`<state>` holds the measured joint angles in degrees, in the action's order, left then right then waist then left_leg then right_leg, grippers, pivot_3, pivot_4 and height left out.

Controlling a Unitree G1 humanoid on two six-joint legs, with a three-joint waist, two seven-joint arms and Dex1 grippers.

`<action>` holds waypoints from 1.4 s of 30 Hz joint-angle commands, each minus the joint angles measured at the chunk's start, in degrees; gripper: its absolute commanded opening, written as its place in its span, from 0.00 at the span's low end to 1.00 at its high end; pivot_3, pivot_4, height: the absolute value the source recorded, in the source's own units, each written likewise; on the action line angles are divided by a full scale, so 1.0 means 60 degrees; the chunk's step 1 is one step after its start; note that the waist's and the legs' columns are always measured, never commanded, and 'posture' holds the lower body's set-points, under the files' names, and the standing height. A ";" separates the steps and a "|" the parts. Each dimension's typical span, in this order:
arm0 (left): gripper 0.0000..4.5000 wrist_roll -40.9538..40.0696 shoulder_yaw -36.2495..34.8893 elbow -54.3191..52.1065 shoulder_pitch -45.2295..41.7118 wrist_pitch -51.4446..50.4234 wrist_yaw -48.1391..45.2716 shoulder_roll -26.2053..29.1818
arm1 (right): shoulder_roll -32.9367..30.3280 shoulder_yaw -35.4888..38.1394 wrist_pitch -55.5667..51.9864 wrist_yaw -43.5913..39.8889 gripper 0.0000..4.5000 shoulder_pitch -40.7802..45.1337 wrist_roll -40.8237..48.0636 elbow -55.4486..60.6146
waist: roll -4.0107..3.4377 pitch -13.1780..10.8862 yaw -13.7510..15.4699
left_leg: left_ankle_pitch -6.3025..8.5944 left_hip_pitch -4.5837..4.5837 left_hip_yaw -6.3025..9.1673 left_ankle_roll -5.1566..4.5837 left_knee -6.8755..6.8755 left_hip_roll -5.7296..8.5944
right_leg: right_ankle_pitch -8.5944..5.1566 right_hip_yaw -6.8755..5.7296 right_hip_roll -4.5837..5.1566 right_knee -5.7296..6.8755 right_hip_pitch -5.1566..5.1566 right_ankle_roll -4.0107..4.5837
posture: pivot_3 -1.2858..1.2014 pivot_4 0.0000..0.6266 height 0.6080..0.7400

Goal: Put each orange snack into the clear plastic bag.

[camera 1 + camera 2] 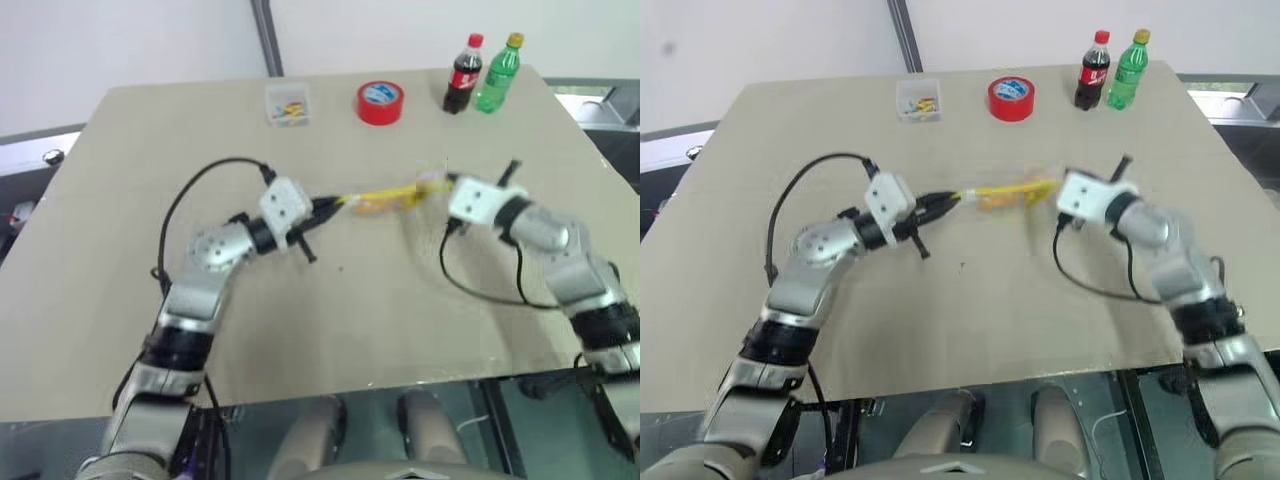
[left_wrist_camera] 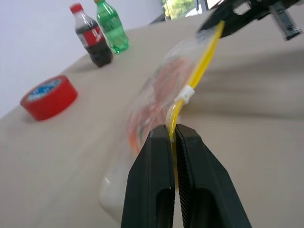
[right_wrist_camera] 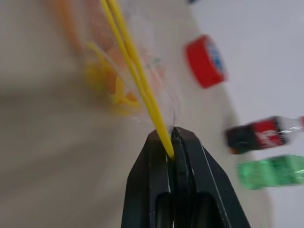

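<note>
The left end effector (image 2: 173,135) is pressed together on one end of the yellow seal strip of the clear plastic bag (image 1: 385,198). The right end effector (image 3: 170,142) pinches the opposite end. The bag hangs stretched between both end effectors, above the surface (image 1: 350,320). The orange snacks (image 2: 152,102) show inside the bag. Beyond the end effectors stand a red tape roll (image 1: 380,102), a cola bottle (image 1: 463,75) and a green bottle (image 1: 498,74).

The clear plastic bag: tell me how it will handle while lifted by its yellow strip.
The clear plastic bag is likely floppy: it sags below the yellow strip that the left gripper and right gripper pinch. It probably hangs bottom-heavy, with orange showing inside. The thin film may slip.
</note>
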<state>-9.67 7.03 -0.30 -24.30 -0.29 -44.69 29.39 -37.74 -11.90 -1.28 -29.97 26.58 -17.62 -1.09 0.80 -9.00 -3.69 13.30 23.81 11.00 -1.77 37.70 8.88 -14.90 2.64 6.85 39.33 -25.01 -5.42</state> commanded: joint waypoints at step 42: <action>0.00 0.1361 -0.0215 -0.3700 0.1873 -0.0768 0.0704 0.0962 | 0.1989 -0.2491 -0.1371 -0.2217 0.28 0.1222 -0.0888 0.3585 | 0.0010 0.0009 0.0491 | 0.0022 -0.0005 0.0022 -0.0004 0.0089 -0.0002 | -0.0003 -0.0042 -0.0045 0.0013 0.0050 -0.0002 | 0.52 0.24 0.77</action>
<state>-1.72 6.66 -20.68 -13.11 -6.57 -40.91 34.68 -26.19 -27.18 -10.57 -43.36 33.55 -22.77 19.18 0.86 -8.95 -0.75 13.43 23.78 11.14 -1.79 38.24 8.86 -14.92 2.39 6.58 39.41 -24.71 -5.43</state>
